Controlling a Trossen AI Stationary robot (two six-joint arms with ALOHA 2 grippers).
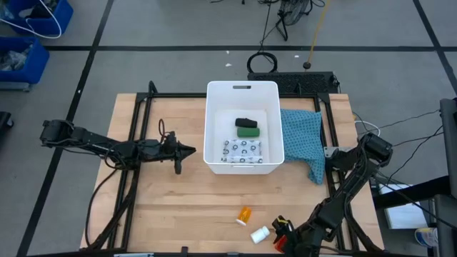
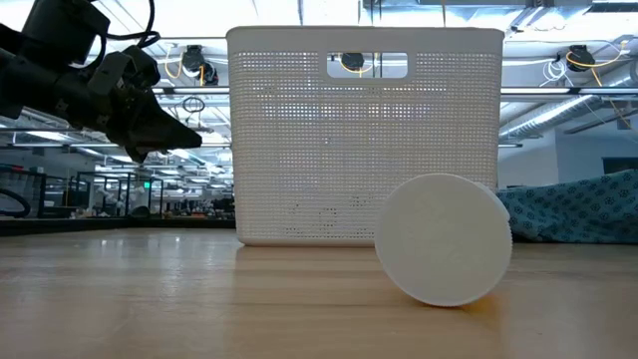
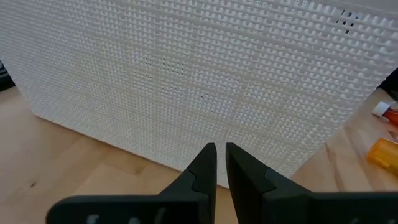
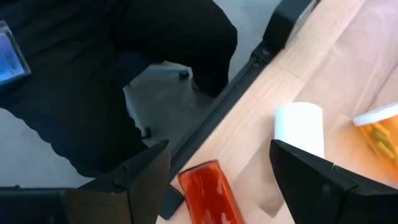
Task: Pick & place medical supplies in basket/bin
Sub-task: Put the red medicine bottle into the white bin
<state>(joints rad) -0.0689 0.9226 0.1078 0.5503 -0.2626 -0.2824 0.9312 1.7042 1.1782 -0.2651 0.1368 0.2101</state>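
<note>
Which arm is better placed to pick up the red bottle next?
Right. The right gripper is open directly over the red bottle at the table's front edge; the left gripper is shut beside the basket.

Red bottle (image 4: 210, 194) cut off (cap unseen); orange bottle (image 4: 380, 132) cropped.

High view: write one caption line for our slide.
White tub holds three supplies; right gripper open at red bottle.

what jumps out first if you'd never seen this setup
The big white tub at the table's centre, already holding a patterned packet, green roll and black piece. Near the front edge, the right hand hangs open over the red bottle, beside the white cylinder and orange bottle.
</note>
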